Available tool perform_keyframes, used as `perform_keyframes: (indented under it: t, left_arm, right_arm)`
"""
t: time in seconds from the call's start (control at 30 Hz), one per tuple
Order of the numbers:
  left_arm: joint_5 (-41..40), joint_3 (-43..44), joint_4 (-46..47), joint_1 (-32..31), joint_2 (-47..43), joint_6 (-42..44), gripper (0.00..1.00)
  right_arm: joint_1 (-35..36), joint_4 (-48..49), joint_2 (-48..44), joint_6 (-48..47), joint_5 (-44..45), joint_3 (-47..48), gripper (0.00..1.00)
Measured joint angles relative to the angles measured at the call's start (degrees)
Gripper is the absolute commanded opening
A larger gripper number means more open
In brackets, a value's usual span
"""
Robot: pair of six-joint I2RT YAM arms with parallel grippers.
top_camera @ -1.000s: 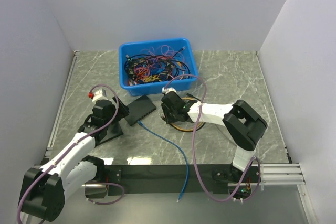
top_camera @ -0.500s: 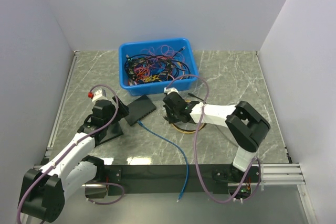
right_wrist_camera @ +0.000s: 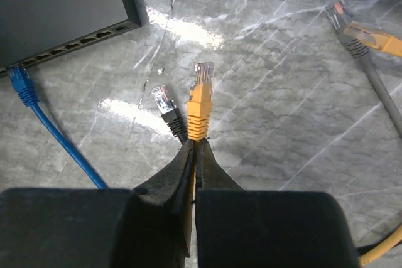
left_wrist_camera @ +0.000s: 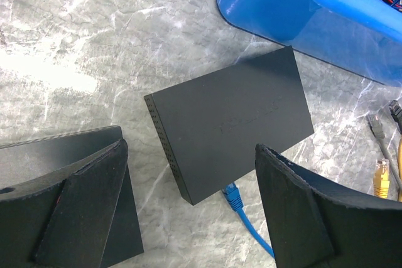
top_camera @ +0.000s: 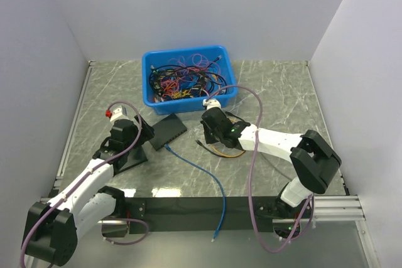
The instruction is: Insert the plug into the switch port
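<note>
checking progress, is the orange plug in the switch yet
Out: the orange plug sits pinched in the shut right gripper, clear of the switch ports.

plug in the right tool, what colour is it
The plug is orange with a clear tip, seen best in the right wrist view.

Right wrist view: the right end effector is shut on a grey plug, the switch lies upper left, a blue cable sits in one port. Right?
No. The right end effector is shut on the orange plug, not a grey one; the right wrist view shows it. The switch lies upper left, the blue cable in a port.
</note>
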Motion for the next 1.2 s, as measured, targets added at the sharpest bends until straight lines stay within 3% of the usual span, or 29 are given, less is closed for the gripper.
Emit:
perform_keyframes:
  t: [0.67,1.2]
  left_arm:
    - [0.0,0.0,0.0,0.0,-1.7,0.0,0.86]
    - [5.6,-1.1,2.8,0.0,-6.8,0.0,0.86]
  right_arm:
    - [0.0,7.8,-15.4,-0.2,0.7,-9.9,0.0]
    - [1.1,15.5,-20.2,-1.9,-8.9,-13.9,0.0]
